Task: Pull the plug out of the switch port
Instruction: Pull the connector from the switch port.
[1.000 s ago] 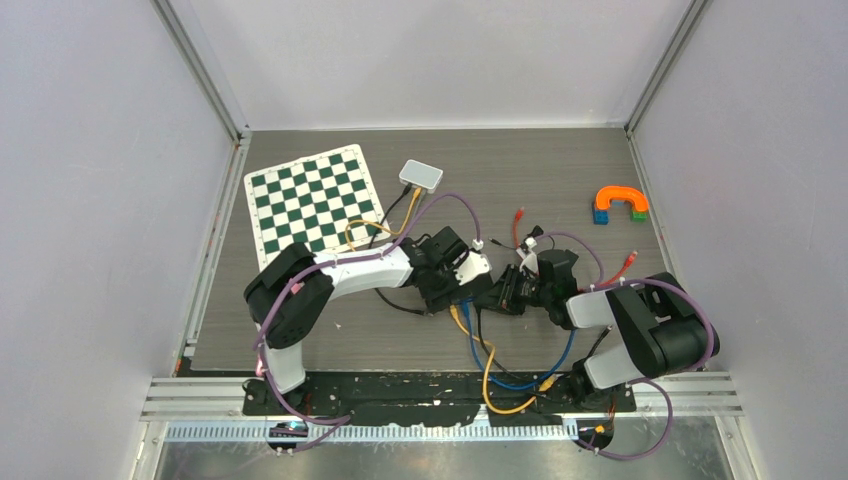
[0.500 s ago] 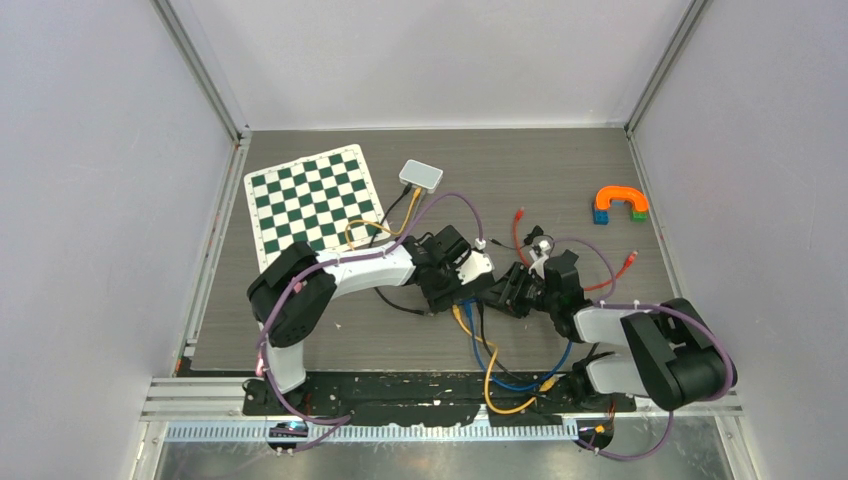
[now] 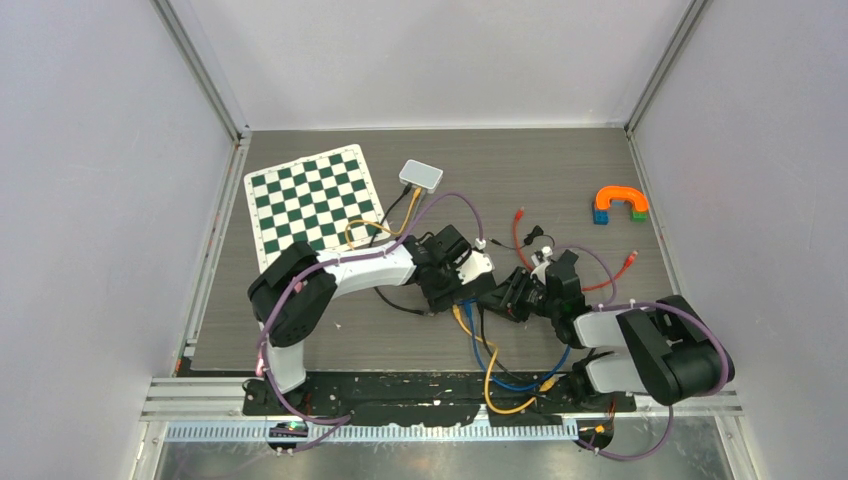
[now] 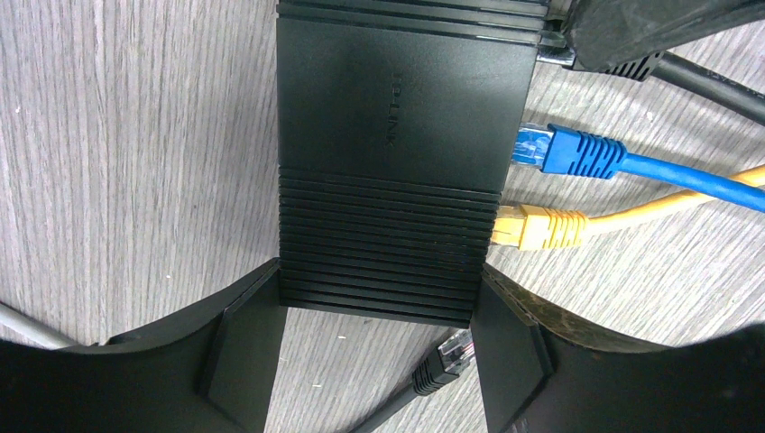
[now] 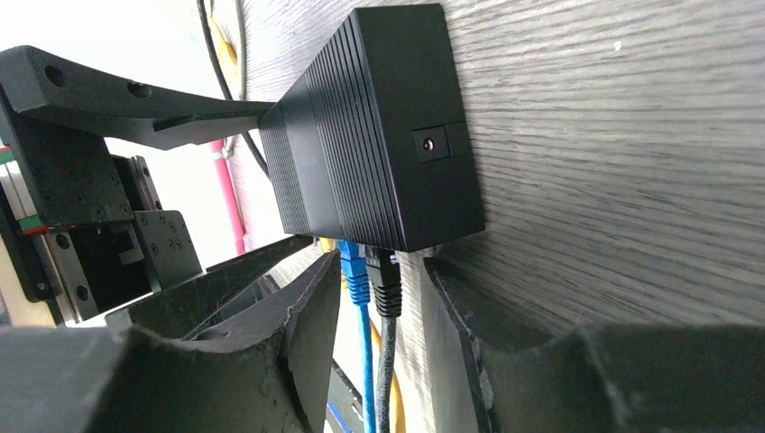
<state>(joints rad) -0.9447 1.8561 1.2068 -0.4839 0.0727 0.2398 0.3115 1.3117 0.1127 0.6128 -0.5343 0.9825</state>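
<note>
In the top view, the right arm's (image 3: pixel 650 350) bulky elbow now sits lower and further right in the frame than a second ago, and its wrist lies slightly lower. The right gripper (image 5: pixel 383 266), nearly closed a second ago, now stands parted below the switch (image 5: pixel 379 135), one finger on each side of the black plug (image 5: pixel 386 287) and the blue plug (image 5: pixel 354 271).

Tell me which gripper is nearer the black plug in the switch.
Right. The right gripper straddles the black plug, jaws open either side; the left gripper clamps the switch body, away from it.
</note>
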